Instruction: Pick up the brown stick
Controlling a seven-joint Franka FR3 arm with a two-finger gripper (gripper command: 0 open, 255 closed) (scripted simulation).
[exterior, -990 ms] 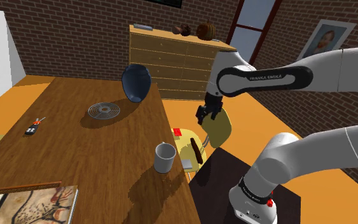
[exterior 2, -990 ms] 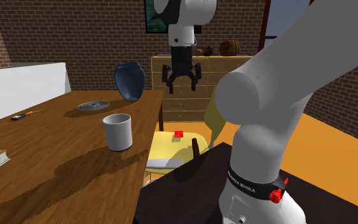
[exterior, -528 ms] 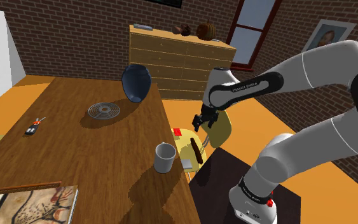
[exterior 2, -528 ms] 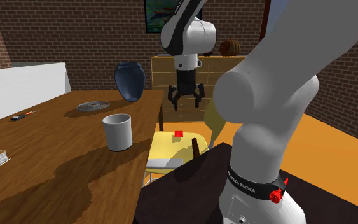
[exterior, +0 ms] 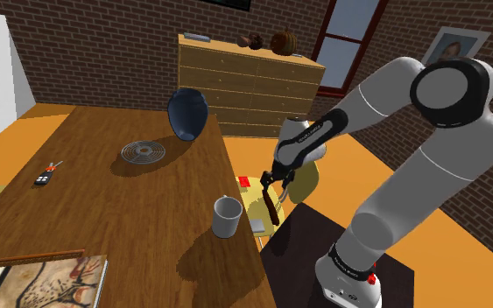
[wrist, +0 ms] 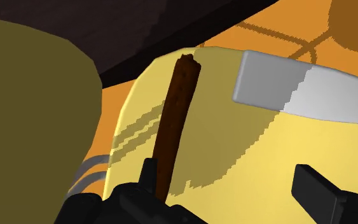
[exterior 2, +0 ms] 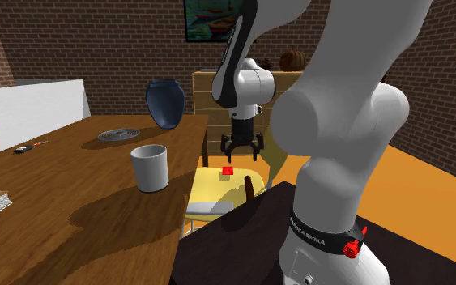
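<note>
The brown stick [wrist: 176, 108] is presenting as a slim, straight rod, dark brown, with a rough bark-like surface and a ragged far end. It is resting on the seat of the yellow chair [wrist: 222, 153], on the part of the seat nearest the chair's backrest, with its far end reaching toward the seat's edge. In the second exterior view the stick [exterior 2: 249, 188] is appearing nearly upright on the chair (flat or leaning cannot be told).
</note>
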